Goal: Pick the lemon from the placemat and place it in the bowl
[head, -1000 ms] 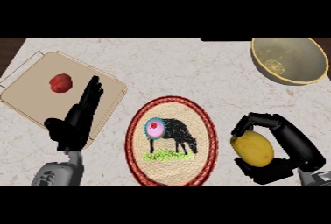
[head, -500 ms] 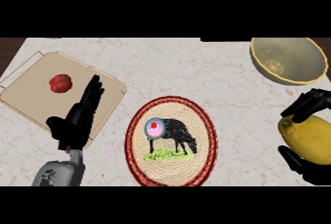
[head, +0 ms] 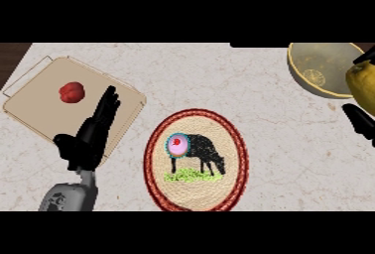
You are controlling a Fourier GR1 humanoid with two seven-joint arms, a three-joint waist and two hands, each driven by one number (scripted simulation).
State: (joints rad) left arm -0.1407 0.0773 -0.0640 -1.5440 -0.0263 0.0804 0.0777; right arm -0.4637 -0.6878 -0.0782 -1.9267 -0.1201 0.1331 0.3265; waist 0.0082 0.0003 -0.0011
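While the right robot hand [head: 359, 121] grips the lemon [head: 362, 82] beside the bowl [head: 322, 69], left robot hand [head: 92, 134] open, fingers straight.

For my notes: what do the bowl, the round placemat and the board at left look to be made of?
Bowl: looks like glazed ceramic, grey with a yellow rim and a smooth inner sheen. Placemat: seems woven fibre, shown by ringed coils, a red braided rim and a printed sheep. Board: probably light wood, matte tan, flat with a thin raised edge; the grain is not visible.
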